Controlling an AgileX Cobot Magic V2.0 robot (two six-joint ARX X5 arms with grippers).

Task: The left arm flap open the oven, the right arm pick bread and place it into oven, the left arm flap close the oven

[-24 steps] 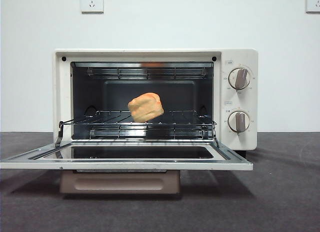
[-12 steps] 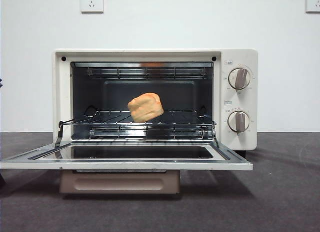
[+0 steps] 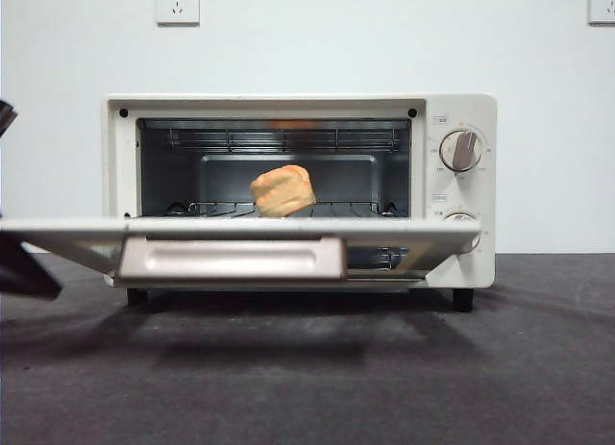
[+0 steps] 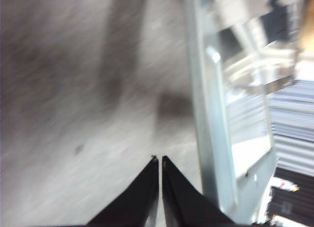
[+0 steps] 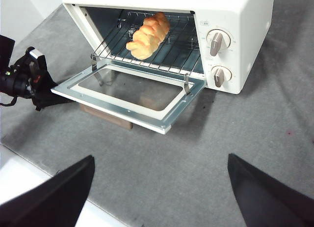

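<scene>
1. The oven door [image 3: 240,232] was only slightly raised. In the front view it hung roughly level with the wire rack [image 5: 147,53], handle [image 3: 231,259] facing the camera. Closing was the step in hand, judging by the bread already inside.
2. The left gripper [image 4: 160,161] sat at the door's left end, at about 9 o'clock from the oven [image 3: 461,190] in the front view, low and near the desk [image 3: 384,387]. In the left wrist view its jaws were clenched together with nothing between them. The door's metal edge lay just beside the tips. Contact could not be confirmed because the frame was blurred.
3. The door's long axis ran left-right across the oven front, hinged at the bottom. I judged the coming push had to go up and toward the cavity. The left arm was far nearer than the right.
4. The right gripper [image 5: 157,188] hung high and well back, jaws spread wide and empty.
5. The bread [image 3: 282,190] was a golden-orange braided bun. It lay on the rack near mid-cavity, long axis running front-to-back, clear of the door swing.
</scene>
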